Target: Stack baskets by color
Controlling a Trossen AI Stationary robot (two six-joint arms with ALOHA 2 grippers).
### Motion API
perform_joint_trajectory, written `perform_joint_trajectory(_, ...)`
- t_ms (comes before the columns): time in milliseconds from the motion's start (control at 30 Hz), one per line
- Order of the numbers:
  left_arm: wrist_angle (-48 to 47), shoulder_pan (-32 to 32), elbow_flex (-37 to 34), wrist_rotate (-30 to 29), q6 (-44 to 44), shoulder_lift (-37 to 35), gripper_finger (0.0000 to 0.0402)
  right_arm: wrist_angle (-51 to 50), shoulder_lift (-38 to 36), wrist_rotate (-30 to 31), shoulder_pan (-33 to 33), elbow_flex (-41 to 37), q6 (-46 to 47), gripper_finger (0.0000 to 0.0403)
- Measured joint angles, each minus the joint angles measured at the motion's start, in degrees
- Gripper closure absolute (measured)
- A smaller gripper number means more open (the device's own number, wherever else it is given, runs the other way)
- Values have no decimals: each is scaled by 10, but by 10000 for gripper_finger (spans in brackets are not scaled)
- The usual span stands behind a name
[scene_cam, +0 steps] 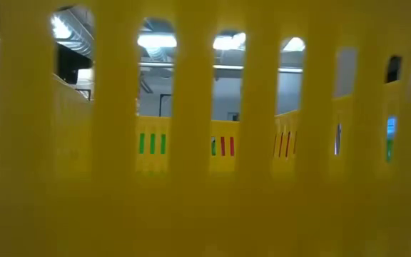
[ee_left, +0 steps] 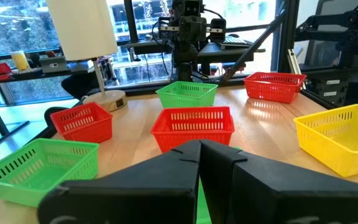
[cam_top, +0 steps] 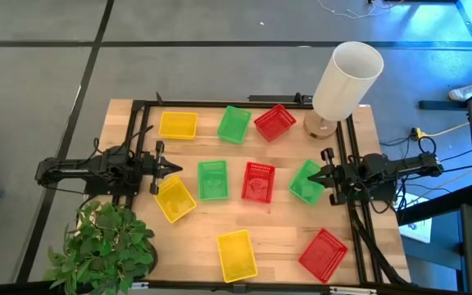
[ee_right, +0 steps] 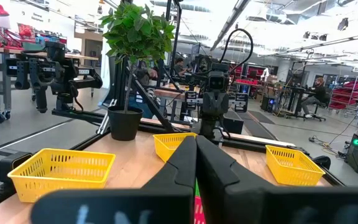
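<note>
Nine mesh baskets rest on their bottoms on the wooden table (cam_top: 383, 238). The far row holds one yellow (cam_top: 178, 124), one green (cam_top: 233, 124) and one red (cam_top: 274, 122). Across the middle sit a yellow (cam_top: 174, 198), a green (cam_top: 212, 179), a red (cam_top: 257, 181) and a second green (cam_top: 307, 182). Near the front edge lie a yellow (cam_top: 236, 255) and a red (cam_top: 323, 254). My left gripper (cam_top: 176, 168) (ee_left: 199, 149) hovers shut at the left edge, level, holding nothing. My right gripper (cam_top: 312, 174) (ee_right: 196, 144) hovers shut at the right edge, likewise with nothing in it.
A tall white cylinder (cam_top: 347, 79) on a round wooden foot (cam_top: 319, 127) stands at the far right corner. A potted plant (cam_top: 105, 246) fills the near left corner. A yellow basket wall (scene_cam: 205, 207) right before the low camera blocks almost all of that view.
</note>
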Motion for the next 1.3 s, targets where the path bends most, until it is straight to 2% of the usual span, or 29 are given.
perform_joint_trajectory(1033,2,0,0,4,-13,0,401,0,0,0,0,0,0,397)
perform_joint_trajectory(1133,22,0,0,4,-18,0,401,0,0,0,0,0,0,397)
perform_joint_trajectory(1300,106,0,0,2,-20,0,401,0,0,0,0,0,0,397)
